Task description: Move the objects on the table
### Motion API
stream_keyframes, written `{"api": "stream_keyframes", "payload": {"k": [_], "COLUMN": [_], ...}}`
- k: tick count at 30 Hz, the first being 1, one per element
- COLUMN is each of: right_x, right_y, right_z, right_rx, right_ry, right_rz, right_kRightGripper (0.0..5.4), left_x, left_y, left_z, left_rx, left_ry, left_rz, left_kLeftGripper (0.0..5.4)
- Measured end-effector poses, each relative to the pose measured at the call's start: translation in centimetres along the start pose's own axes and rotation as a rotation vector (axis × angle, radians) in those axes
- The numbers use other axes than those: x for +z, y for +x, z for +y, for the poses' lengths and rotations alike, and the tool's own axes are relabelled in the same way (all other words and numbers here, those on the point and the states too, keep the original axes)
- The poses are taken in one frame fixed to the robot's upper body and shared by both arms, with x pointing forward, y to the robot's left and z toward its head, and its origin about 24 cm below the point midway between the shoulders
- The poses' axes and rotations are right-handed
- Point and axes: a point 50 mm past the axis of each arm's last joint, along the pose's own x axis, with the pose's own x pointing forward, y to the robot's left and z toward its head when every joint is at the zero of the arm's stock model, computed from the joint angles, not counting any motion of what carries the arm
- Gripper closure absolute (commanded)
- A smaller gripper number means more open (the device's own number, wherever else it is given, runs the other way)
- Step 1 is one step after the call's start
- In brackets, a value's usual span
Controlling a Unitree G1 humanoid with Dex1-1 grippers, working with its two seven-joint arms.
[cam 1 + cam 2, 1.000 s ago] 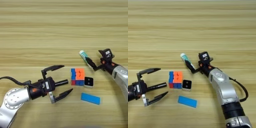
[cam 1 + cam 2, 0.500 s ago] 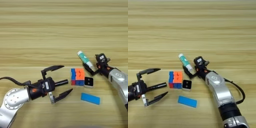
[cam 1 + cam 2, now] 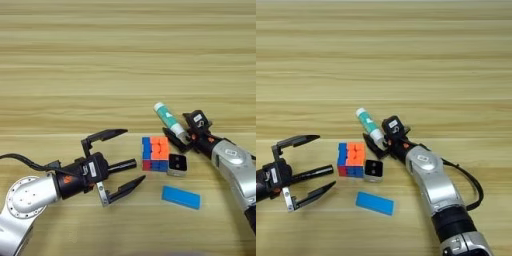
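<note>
My right gripper (image 3: 182, 139) is closing on the lower end of a white glue stick with a green label (image 3: 166, 118), which slants up and to the left. Just below and left of it sits the multicoloured puzzle cube (image 3: 156, 154), with the tiny black-and-white cube (image 3: 177, 164) touching its right side. The flat blue block (image 3: 181, 197) lies nearer the front. My left gripper (image 3: 134, 155) stands wide open left of the puzzle cube. A thin black rod (image 3: 121, 165), part of the gripper, sticks out between its fingers, pointing at the cube.
The light wooden table (image 3: 100, 60) stretches bare across the whole far half. My left forearm (image 3: 30, 197) fills the front left corner and my right forearm (image 3: 438, 195) runs to the front right.
My right gripper has come down and is closing on the glue stick. The left gripper and the other objects have stayed put.
</note>
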Motion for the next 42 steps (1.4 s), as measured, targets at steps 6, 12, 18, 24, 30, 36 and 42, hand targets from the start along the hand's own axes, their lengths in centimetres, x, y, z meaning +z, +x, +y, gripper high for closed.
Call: {"api": "stream_keyframes", "payload": {"k": [6, 12, 18, 24, 30, 36, 42], "right_x": [-0.3, -0.6, -0.6, -0.5, 1.3, 3.7, 4.7], "right_y": [0.0, 0.0, 0.0, 0.0, -0.2, -1.0, -2.2], "right_z": [0.1, 0.1, 0.2, 0.2, 0.1, 0.2, 1.0], "right_rx": [0.011, 0.018, 0.028, 0.030, 0.038, 0.062, 0.107], "right_ry": [0.003, 0.010, 0.010, 0.008, -0.023, -0.079, -0.085], "right_rz": [0.012, 0.030, 0.030, 0.027, -0.044, -0.138, -0.209], "right_kRightGripper": [2.45, 3.44, 3.70, 3.70, 3.70, 3.70, 3.70], "left_x": [0.0, 0.0, 0.0, 0.0, 0.0, 0.0, 0.1], "left_y": [0.0, 0.0, 0.0, 0.0, 0.1, 0.1, 0.3], "left_z": [0.0, 0.0, 0.0, 0.0, 0.2, 0.2, 0.3], "left_rx": [0.000, 0.001, 0.001, 0.001, 0.003, 0.005, 0.016], "left_ry": [0.000, 0.000, 0.001, 0.002, 0.005, 0.000, -0.010], "left_rz": [0.000, 0.000, 0.000, 0.001, -0.004, -0.007, -0.023], "left_kLeftGripper": [0.00, 0.00, 0.00, 0.00, 0.00, 0.00, 0.00]}}
